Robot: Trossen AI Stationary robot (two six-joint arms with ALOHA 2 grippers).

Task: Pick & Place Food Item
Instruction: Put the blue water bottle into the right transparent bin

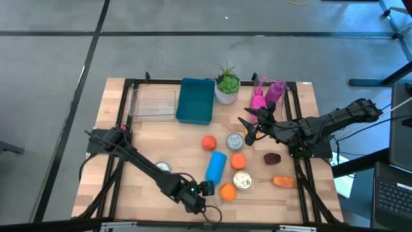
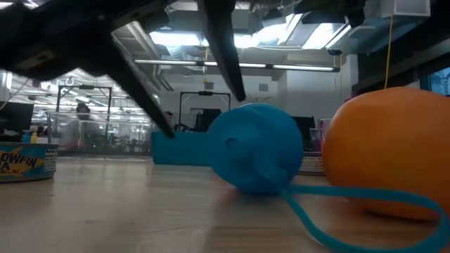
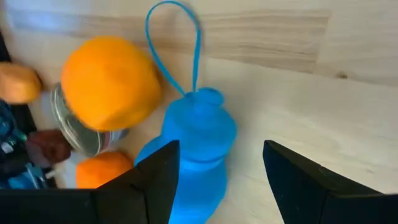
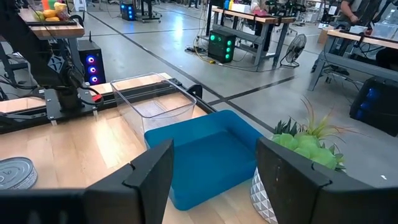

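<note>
A blue bottle (image 1: pixel 215 166) lies on its side on the wooden table (image 1: pixel 161 145), its cap end and thin loop strap (image 3: pixel 177 37) toward the near edge. An orange (image 1: pixel 228 191) rests beside that end and shows large in the low view (image 2: pixel 394 147). My left gripper (image 1: pixel 207 189) hovers open over the bottle's cap end (image 3: pixel 202 115). One finger (image 3: pixel 149 180) stands before the bottle's body and the other (image 3: pixel 305 180) over bare wood. My right gripper (image 1: pixel 248 129) waits open above the table's right middle, nothing between its fingers (image 4: pixel 149 177).
Around the bottle sit three tin cans (image 1: pixel 243 180) (image 1: pixel 235 140), a second orange (image 1: pixel 239 161), a red item (image 1: pixel 209 142), a dark red item (image 1: pixel 272 157) and an orange-brown one (image 1: pixel 282 182). A blue bin (image 1: pixel 195 100), clear bin (image 1: pixel 154 103), potted plant (image 1: pixel 226 84) and pink bottle (image 1: pixel 267 93) line the far edge.
</note>
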